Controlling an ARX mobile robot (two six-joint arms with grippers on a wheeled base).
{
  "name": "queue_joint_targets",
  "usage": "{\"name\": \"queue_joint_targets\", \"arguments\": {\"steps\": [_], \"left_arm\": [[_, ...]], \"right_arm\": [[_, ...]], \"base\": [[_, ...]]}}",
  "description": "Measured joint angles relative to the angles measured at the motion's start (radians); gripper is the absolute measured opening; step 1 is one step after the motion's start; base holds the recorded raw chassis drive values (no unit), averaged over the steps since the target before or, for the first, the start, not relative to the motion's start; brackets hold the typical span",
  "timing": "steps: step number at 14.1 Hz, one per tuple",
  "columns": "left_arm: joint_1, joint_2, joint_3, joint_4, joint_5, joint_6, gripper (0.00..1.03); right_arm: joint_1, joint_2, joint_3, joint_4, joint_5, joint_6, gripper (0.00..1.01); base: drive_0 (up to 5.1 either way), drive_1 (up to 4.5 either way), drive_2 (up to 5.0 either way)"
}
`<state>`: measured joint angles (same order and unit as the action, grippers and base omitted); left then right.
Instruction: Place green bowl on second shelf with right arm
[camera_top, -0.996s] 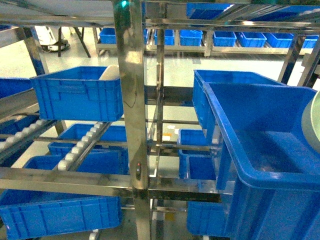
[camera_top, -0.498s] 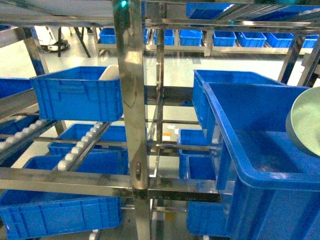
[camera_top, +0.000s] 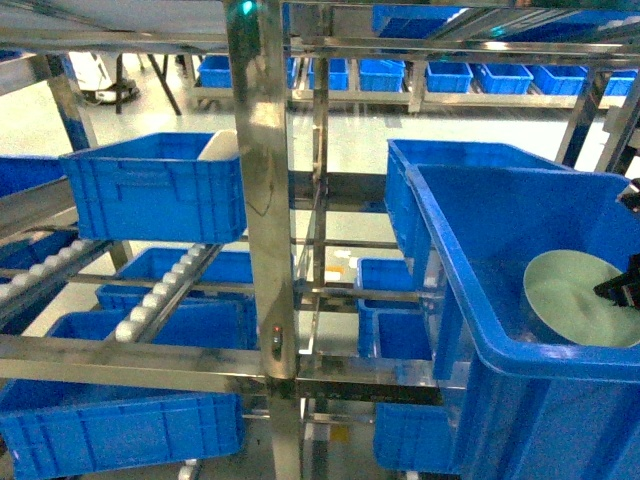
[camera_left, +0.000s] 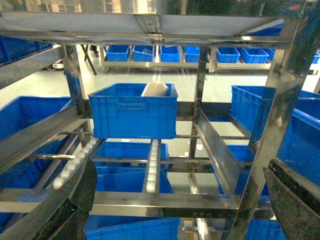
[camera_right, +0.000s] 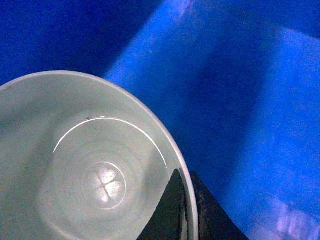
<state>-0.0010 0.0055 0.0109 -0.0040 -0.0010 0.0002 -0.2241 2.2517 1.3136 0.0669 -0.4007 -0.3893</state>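
The pale green bowl (camera_top: 572, 298) hangs tilted inside the large deep blue crate (camera_top: 470, 250) on the second shelf, at the right of the head view. My right gripper (camera_top: 622, 288) is shut on the bowl's rim, one finger inside and one outside. The right wrist view looks into the bowl (camera_right: 85, 165), with the dark fingertips (camera_right: 172, 210) pinching its rim and the right gripper (camera_right: 187, 210) over the crate's blue floor (camera_right: 240, 110). Whether the bowl touches the crate floor I cannot tell. My left gripper (camera_left: 180, 200) is open, its dark fingers (camera_left: 80, 195) at the frame's lower corners, nothing between them.
A thick stainless upright (camera_top: 262, 200) of the rack stands mid-left. A smaller ribbed blue crate (camera_top: 155, 185) with a whitish curved object (camera_top: 218, 146) sits on the left roller lane. More blue crates (camera_top: 120, 425) fill the lower levels and the far racks (camera_top: 450, 75).
The bowl came in from the right edge of the head view and went down and leftward into the large blue crate, with the right gripper now showing at the edge.
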Motion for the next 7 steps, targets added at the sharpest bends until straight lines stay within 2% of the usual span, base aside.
{"name": "queue_joint_targets", "arguments": {"steps": [3,4,5,6,7], "left_arm": [[0.0,0.0,0.0,0.0,0.0,0.0,0.98],[0.0,0.0,0.0,0.0,0.0,0.0,0.98],[0.0,0.0,0.0,0.0,0.0,0.0,0.98],[0.0,0.0,0.0,0.0,0.0,0.0,0.98],[0.0,0.0,0.0,0.0,0.0,0.0,0.98]], "right_arm": [[-0.027,0.108,0.172,-0.169,-0.027,-0.179,0.02],[-0.026,0.123,0.207,-0.188,-0.037,-0.208,0.02],[-0.02,0.124,0.227,-0.2,-0.053,-0.221,0.03],[-0.011,0.123,0.232,-0.184,-0.073,-0.222,0.13],[-0.001,0.122,0.232,-0.179,-0.072,-0.221,0.26]], "base": [[0.0,0.0,0.0],[0.0,0.0,0.0],[0.0,0.0,0.0],[0.0,0.0,0.0],[0.0,0.0,0.0]]}}
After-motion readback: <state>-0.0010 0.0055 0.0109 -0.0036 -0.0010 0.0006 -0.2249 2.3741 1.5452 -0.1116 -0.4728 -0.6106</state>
